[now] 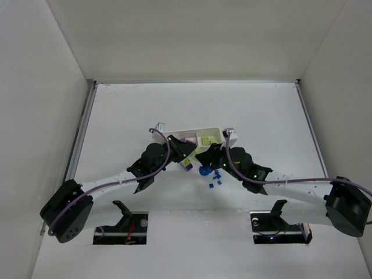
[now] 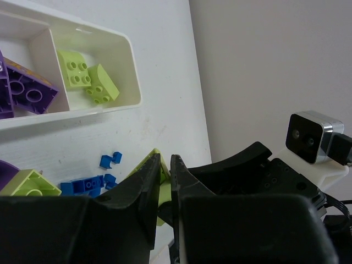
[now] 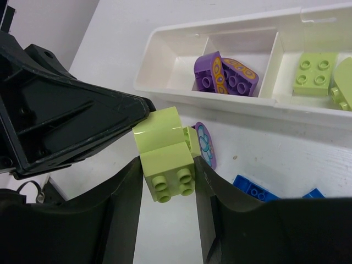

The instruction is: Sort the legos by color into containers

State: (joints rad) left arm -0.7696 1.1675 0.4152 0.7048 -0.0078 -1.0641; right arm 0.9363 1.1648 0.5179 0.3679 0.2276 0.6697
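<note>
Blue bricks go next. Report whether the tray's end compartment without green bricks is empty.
Empty: the right wrist view shows only bare white floor in that compartment; blue bricks lie outside it.

The white counter (image 1: 261, 110) carries a long white tray (image 3: 220, 25). Near the tray, on the bare surface, lie scattered small blue bricks (image 2: 82, 186), a purple brick (image 3: 206, 144) and a lime brick (image 2: 30, 184).

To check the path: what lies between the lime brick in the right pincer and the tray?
Right wrist view: a purple brick lies beside the lime brick; beyond it, bare table to the tray.
</note>
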